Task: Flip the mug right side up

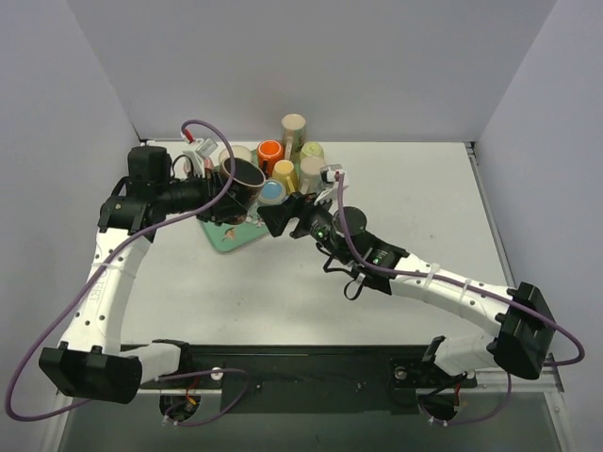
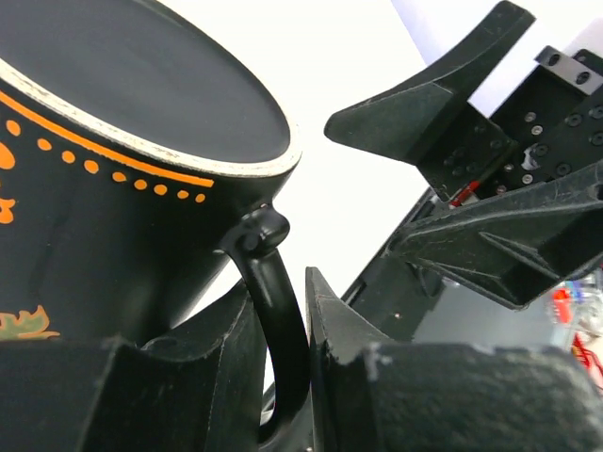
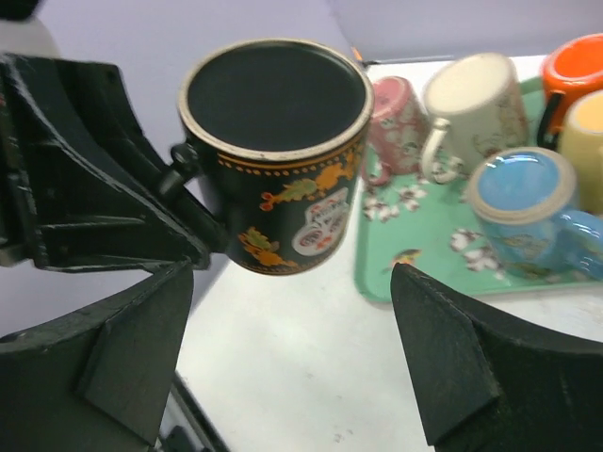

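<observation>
While the black mug (image 1: 243,181) hangs in the air over the far left part of the table (image 1: 405,198), above the green tray (image 1: 224,241), the task looks to be in mid-turn. The mug is lifted and tipped, with one round dark end facing mostly up; whether that end is mouth or base I cannot tell. By my judgement, the next move calls for rolling the wrist, or passing the mug across, until the mouth faces up. It must then go down on its base without knocking the other mugs (image 1: 283,169) crowded on the far side of the tray. The left gripper (image 2: 281,303) is clenched on the mug's handle (image 2: 256,237), one finger on either side of the loop and the gap nearly closed. The right gripper (image 3: 292,282) is spread wide, wider than the mug just ahead of it, and grasps and touches nothing.
</observation>
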Action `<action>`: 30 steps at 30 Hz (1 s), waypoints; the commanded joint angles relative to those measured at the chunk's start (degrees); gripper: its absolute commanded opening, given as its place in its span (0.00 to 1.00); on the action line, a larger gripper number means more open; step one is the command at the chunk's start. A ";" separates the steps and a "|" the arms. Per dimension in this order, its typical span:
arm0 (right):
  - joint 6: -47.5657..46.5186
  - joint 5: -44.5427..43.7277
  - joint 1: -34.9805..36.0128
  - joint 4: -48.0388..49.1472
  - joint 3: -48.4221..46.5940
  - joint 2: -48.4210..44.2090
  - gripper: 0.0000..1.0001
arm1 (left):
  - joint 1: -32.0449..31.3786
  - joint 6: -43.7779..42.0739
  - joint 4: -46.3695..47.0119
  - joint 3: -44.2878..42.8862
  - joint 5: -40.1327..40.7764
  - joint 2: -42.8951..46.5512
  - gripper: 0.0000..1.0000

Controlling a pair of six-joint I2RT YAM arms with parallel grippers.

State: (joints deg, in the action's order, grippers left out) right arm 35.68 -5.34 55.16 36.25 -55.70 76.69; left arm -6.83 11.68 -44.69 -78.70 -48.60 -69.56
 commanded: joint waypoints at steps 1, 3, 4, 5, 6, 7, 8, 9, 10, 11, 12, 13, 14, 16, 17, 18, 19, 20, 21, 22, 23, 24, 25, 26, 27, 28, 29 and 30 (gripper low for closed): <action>-14.29 -8.16 4.14 -5.64 -0.73 -3.20 0.79 | -1.61 -1.43 4.52 -3.14 7.03 0.92 0.00; -29.39 -20.75 10.89 -6.46 1.38 -4.09 0.80 | -1.61 5.52 8.10 -1.30 6.85 1.09 0.00; -42.32 -25.89 13.90 -1.93 3.82 -3.48 0.82 | -1.61 10.85 10.04 -0.68 6.68 1.79 0.00; -49.76 -33.95 18.62 1.33 5.41 -2.86 0.83 | -1.69 12.91 12.32 -0.06 7.11 1.97 0.00; -62.71 -36.99 20.67 10.50 7.52 -0.86 0.85 | -1.70 16.76 12.43 -0.40 7.20 1.71 0.00; -68.15 -41.80 24.00 20.34 8.67 0.64 0.85 | -1.61 18.19 12.17 -1.45 6.68 1.45 0.00; -78.82 -43.42 24.99 24.62 9.99 3.36 0.86 | -1.69 21.16 11.73 -2.07 6.50 1.18 0.00; -83.10 -45.35 26.91 32.84 10.26 4.51 0.87 | -1.70 22.75 11.12 -2.51 6.24 1.18 0.00; -91.32 -45.98 27.54 36.31 10.35 7.14 0.87 | -1.70 26.08 11.20 -2.60 5.89 1.18 0.00; -98.28 -46.07 28.77 41.22 10.09 8.29 0.87 | -1.70 27.42 11.20 -2.52 5.36 1.27 0.00; -101.31 -46.33 29.39 43.88 9.04 11.00 0.87 | -1.87 30.30 11.20 -2.34 4.75 1.27 0.00; -107.69 -46.51 30.26 49.13 8.34 12.51 0.87 | -1.78 31.11 11.20 -2.08 4.31 1.36 0.00; -111.41 -46.51 31.06 51.53 6.59 15.83 0.87 | -1.87 33.03 11.55 -1.38 4.22 1.79 0.00; -120.11 -46.68 31.85 56.91 2.98 21.03 0.89 | -1.78 34.89 12.42 -0.41 3.60 2.23 0.00; -123.71 -47.21 31.86 56.57 0.36 24.01 0.89 | -1.70 35.51 12.60 -0.32 2.90 2.24 0.00; -125.05 -47.65 31.77 56.82 -0.63 25.26 0.88 | -1.78 36.47 13.48 0.38 2.46 2.24 0.00; -126.28 -47.74 31.59 56.91 -1.68 26.75 0.88 | -1.70 36.83 13.83 0.65 1.59 2.32 0.00; -126.99 -48.18 31.42 56.83 -2.13 27.20 0.86 | -1.87 37.18 14.10 0.82 1.23 2.32 0.00; -127.61 -48.70 31.33 56.91 -3.09 27.72 0.82 | -1.87 37.10 14.01 0.82 1.05 2.32 0.00; -127.96 -50.19 31.15 56.91 -3.88 27.82 0.80 | -1.78 36.84 13.66 0.82 1.05 2.32 0.00; -128.75 -50.55 30.98 57.00 -4.84 27.73 0.78 | -1.87 36.66 13.40 0.91 0.96 2.41 0.00; -129.19 -50.55 31.15 56.92 -5.12 27.73 0.78 | -1.87 36.48 13.31 1.26 0.96 2.50 0.00; -130.15 -50.38 31.15 57.00 -5.64 27.73 0.77 | -1.87 36.66 13.40 1.35 0.53 2.59 0.00; -130.69 -50.20 31.15 56.92 -5.91 27.64 0.77 | -1.78 37.01 14.09 1.61 0.26 2.50 0.00; -131.74 -50.29 30.98 56.91 -6.95 28.34 0.77 | -1.87 37.70 14.54 1.79 -0.18 2.50 0.00; -133.23 -50.64 30.28 57.00 -7.57 28.95 0.78 | -1.87 38.06 15.15 1.97 -0.79 2.50 0.00; -133.94 -51.16 29.32 56.92 -8.80 30.00 0.78 | -1.78 38.59 15.42 1.97 -1.14 2.41 0.00; -135.07 -51.52 28.52 56.91 -9.33 30.88 0.78 | -1.78 38.68 15.59 1.97 -1.50 2.59 0.00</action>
State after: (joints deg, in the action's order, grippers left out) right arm -93.17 -53.52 85.71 73.10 -60.64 106.41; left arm -8.54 48.53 -39.22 -75.13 -44.88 -69.97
